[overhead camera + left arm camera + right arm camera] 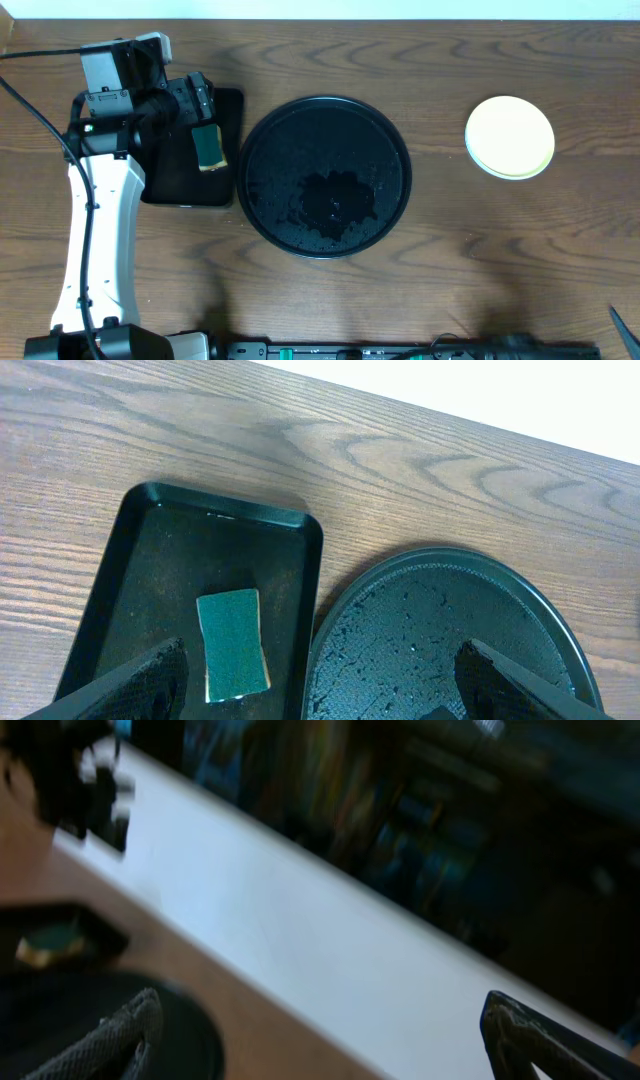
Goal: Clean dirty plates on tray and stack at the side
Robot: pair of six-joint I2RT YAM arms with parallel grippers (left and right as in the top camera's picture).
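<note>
The plates (510,137) sit stacked on the counter (450,250) at the right — well apart from the wet tray (290,140). The left pincer (320,650) gapes wide above the sponge (232,643), holding nothing — the right pincer (320,1003) too.

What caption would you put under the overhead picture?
Plates stacked beside the wet round tray, sponge resting in the small tray.
</note>
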